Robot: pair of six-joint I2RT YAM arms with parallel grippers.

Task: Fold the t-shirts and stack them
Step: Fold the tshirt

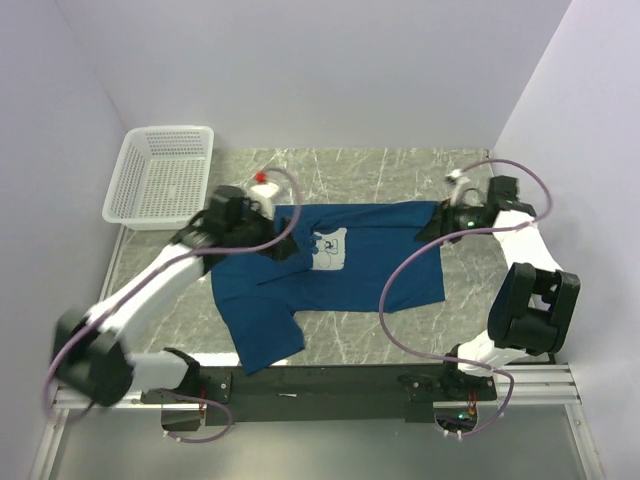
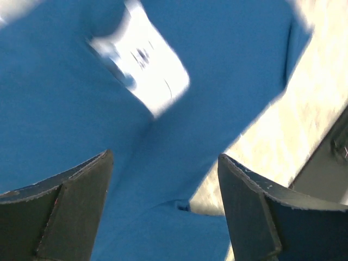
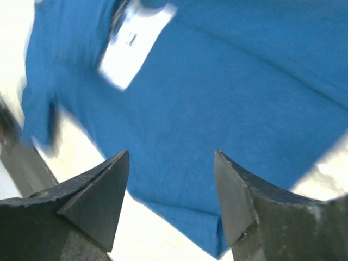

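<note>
One dark blue t-shirt (image 1: pixel 350 275) lies spread on the marble table, with its pale square print (image 1: pixel 328 250) facing up and one sleeve (image 1: pixel 265 345) reaching toward the near edge. My left gripper (image 1: pixel 288 243) hovers over the shirt's far left part, beside the print. In the left wrist view it (image 2: pixel 165 156) is open, with blue cloth (image 2: pixel 217 65) and the print (image 2: pixel 147 70) below and nothing between the fingers. My right gripper (image 1: pixel 424 231) hangs over the shirt's far right corner. It (image 3: pixel 172 153) is open too, above the shirt's edge (image 3: pixel 234 81).
A white lattice basket (image 1: pixel 160 175) stands at the far left corner of the table. Bare marble (image 1: pixel 400 170) lies behind the shirt and along its right side. Purple cables loop from both arms over the shirt. White walls close in on three sides.
</note>
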